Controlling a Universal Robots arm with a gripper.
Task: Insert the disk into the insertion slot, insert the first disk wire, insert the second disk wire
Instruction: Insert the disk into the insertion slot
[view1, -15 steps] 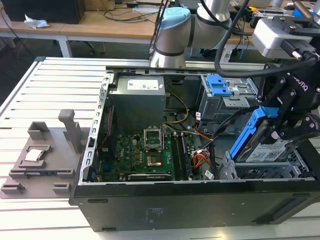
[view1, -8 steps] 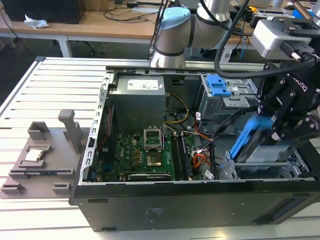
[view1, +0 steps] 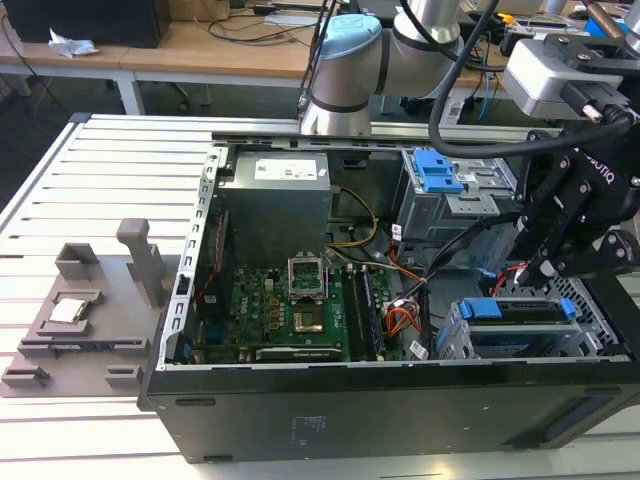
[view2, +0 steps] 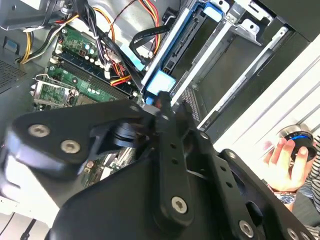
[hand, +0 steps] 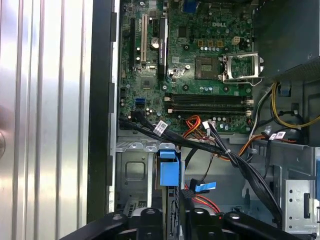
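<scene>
The disk, in its bright blue carrier, lies inside the insertion slot of the silver cage at the case's corner on the exterior view's right. Its blue front tab faces the motherboard, and its dark edge runs along the cage rails. My gripper hangs just above the disk's connector end. The jaws are still open, closing toward a black disk wire connector with red leads. In the second wrist view the gripper tapers to a point beside the blue tab.
A taller grey cage with a blue tab stands behind. Black and orange cable bundles cross between motherboard and cage. A grey fixture lies on the slatted table. A person's hand rests on a round controller.
</scene>
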